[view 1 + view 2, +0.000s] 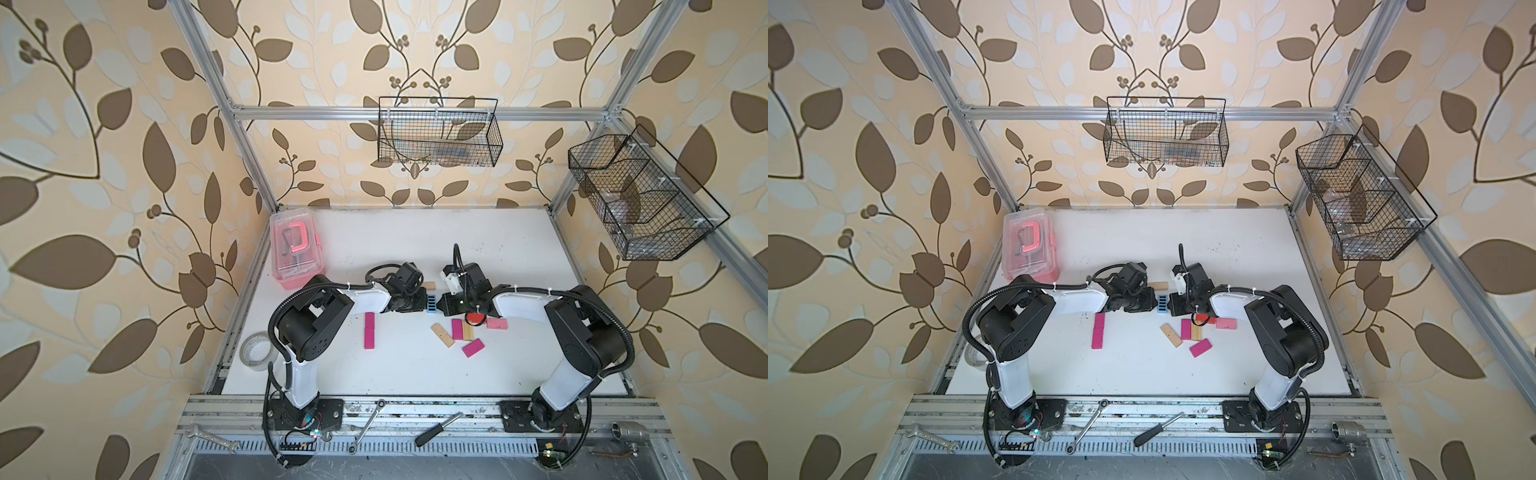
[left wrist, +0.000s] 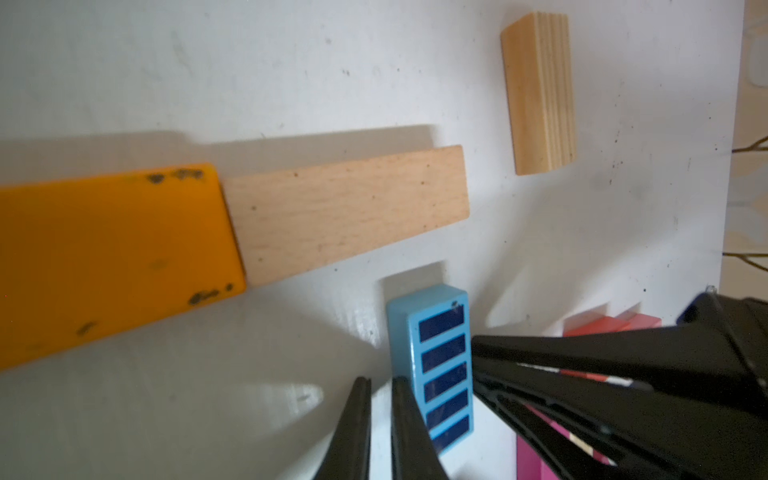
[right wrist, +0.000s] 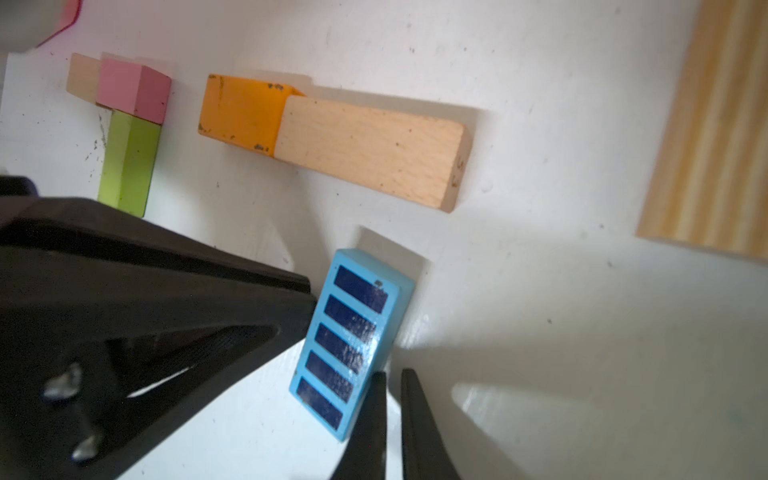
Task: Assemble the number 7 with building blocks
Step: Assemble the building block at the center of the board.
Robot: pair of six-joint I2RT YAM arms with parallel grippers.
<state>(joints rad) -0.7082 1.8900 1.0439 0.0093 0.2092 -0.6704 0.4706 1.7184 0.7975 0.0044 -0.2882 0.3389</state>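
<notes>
Black, two-fingered: the left gripper [image 2: 383, 428]. Its fingers are drawn together to a narrow slit with nothing between them, and one finger's outer edge appears to touch a long side of the blue striped block [image 2: 440, 365].

Black, same pattern: the right gripper [image 3: 392, 428]. It is likewise closed and empty, with its tip against the block's opposite long side.

Item in hand: the blue striped block. It lies flat, stripes up, mid-way across the white table [image 1: 415, 374], flanked by both tips.

Adjacent:
- The orange block [image 2: 116, 257] and the plain wood block [image 2: 349, 212] lie end to end in one row, near the blue block but apart from it.
- The grained wood block [image 2: 538, 91] lies past the row's wooden end.
- The pink block [image 3: 133, 89] and the lime green block [image 3: 129, 162] touch each other beyond the orange end.

Stock, unplaced:
- Two magenta blocks lie end to end by the left arm.
- The loose cluster [image 1: 457, 328] of magenta, pink, red and wood pieces lies by the right arm.

Handling note (judgement): this looks like a two-sided nudge to square and position the blue block.
- Keep both tips low on the side faces.
- Press evenly and opposite one another so the block slides without pivoting.
- Move slowly, since paint on the table slides easily.
- Stop short of the orange-and-wood row to avoid knocking it crooked.
</notes>
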